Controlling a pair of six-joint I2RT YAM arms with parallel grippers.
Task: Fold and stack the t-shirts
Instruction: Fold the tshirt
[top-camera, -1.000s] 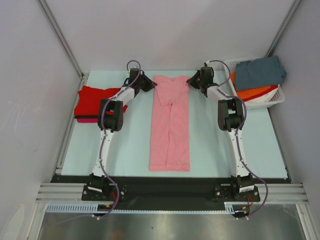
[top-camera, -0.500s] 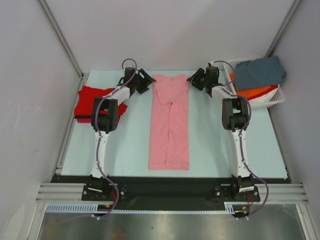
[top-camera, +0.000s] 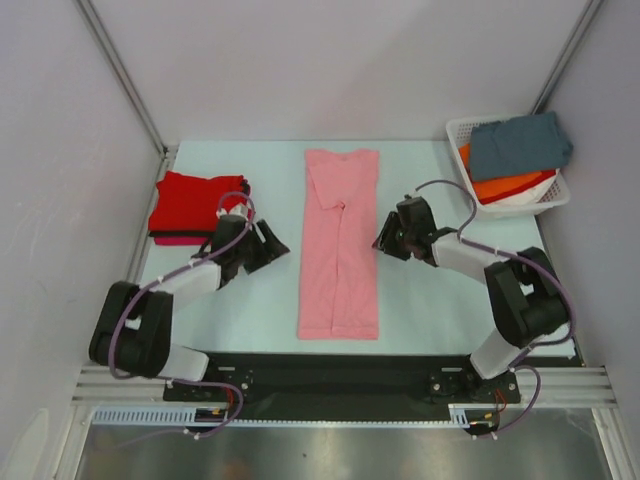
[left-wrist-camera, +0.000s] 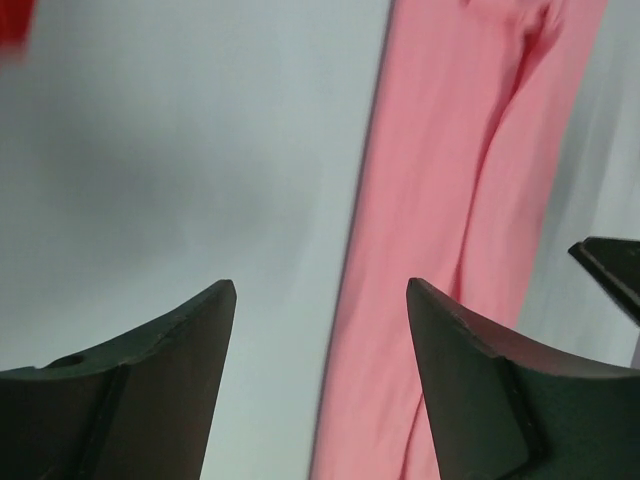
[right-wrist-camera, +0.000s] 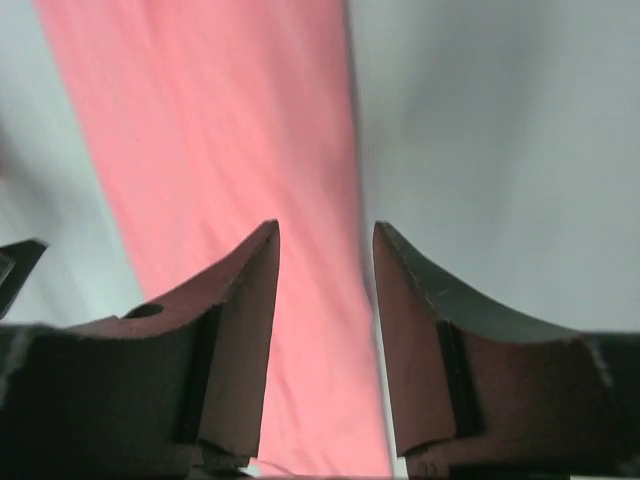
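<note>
Top view first: the pink t-shirt (top-camera: 340, 250) lies centre of the table (top-camera: 430, 290), folded lengthwise into a long narrow strip, collar end far. We've got the left gripper (top-camera: 275, 245) just left of it and the right gripper (top-camera: 385, 238) just right, both approx mid-length.

Far left, a red t-shirt (top-camera: 195, 200) sits folded on a black and a magenta t-shirt (top-camera: 172, 239), so that's 3 stacked. Far right, the basket (top-camera: 530, 207) holds a grey-blue t-shirt (top-camera: 520, 143) over an orange t-shirt (top-camera: 505, 186), both unfolded-looking and waiting.

Left wrist view: jaws spread wide, nothing btwn them, and the pink cloth's left edge shows below the gap.

Right wrist view: jaws apart, empty, over the shirt's right edge.

Our read: the pink one's roughly half done. Crosswise fold and stacking are left, then the basket shirts.
</note>
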